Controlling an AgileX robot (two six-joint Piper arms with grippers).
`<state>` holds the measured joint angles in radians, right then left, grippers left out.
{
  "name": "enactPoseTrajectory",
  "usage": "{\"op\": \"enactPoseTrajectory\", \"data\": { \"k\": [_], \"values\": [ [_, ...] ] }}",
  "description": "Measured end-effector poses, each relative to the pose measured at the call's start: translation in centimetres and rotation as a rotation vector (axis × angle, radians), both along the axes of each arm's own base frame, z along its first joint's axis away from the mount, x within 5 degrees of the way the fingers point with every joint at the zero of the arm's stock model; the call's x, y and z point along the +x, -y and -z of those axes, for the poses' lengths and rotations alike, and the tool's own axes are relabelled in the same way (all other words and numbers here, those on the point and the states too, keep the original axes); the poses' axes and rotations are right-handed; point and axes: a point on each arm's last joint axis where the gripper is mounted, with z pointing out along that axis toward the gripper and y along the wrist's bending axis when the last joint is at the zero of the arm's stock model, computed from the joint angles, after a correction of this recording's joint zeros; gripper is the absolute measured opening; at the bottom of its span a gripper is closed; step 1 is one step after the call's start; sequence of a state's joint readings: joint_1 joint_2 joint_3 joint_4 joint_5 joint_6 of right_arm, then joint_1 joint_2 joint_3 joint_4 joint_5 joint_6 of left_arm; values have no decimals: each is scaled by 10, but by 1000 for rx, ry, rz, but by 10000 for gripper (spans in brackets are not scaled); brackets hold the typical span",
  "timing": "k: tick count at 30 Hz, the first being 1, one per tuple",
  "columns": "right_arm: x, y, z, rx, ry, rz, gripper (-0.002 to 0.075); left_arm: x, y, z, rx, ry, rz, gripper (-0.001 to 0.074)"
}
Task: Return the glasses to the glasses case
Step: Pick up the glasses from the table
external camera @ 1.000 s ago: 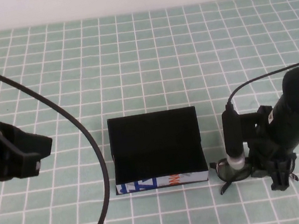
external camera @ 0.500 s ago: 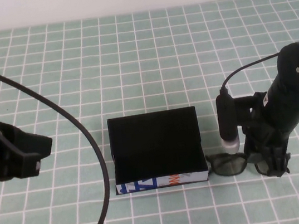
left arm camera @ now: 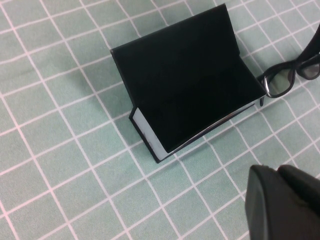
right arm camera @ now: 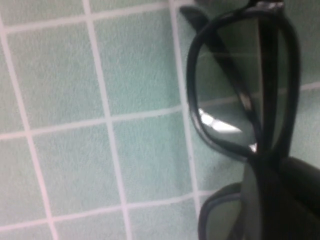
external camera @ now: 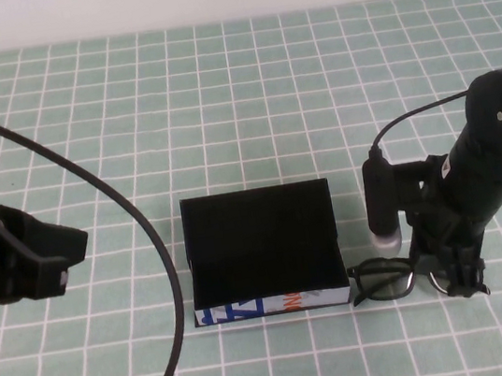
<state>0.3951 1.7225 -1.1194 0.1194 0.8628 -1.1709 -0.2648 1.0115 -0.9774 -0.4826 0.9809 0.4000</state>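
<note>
Right gripper (external camera: 465, 281), a black claw on the right arm, is down at the table near the front edge at about four o'clock from centre, pinching the right end of the dark black-framed glasses (external camera: 392, 278); the glasses stretch from the claw toward nine o'clock, their free lens end just beside the right end of the rectangular black glasses case (external camera: 263, 254), though whether they touch it cannot be told. One pair of glasses shows, one case, and two grippers. In the right wrist view the glasses (right arm camera: 245, 95) have a thick glossy black rim around a slightly tinted, rectangular lens, with a folded arm visible through it. In the left wrist view only one lens of the glasses (left arm camera: 280, 80) is fully visible beside the case (left arm camera: 190, 90). That case stands open, lid tilted back toward twelve o'clock, black inside, its front side white with blue and orange print. Left gripper (external camera: 54, 260), a black claw, hangs at about nine o'clock, well apart from the case; I cannot tell how its fingers stand. Green checked cloth (external camera: 236, 86) covers the table.
</note>
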Motion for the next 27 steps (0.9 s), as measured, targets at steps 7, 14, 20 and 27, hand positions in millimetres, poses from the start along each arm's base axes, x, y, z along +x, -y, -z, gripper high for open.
{"op": "enactPoseTrajectory", "data": {
  "k": [7, 14, 20, 27],
  "values": [
    [2, -2, 0, 19, 10, 20, 312, 0, 0, 0, 0, 0, 0, -2],
    [6, -3, 7, 27, 15, 66, 373, 0, 0, 0, 0, 0, 0, -2],
    [9, -4, 23, 8, -28, 71, 375, 0, 0, 0, 0, 0, 0, -2],
    [11, -5, 34, -7, -60, 71, 305, 0, 0, 0, 3, 3, 4, -3]
  ]
}}
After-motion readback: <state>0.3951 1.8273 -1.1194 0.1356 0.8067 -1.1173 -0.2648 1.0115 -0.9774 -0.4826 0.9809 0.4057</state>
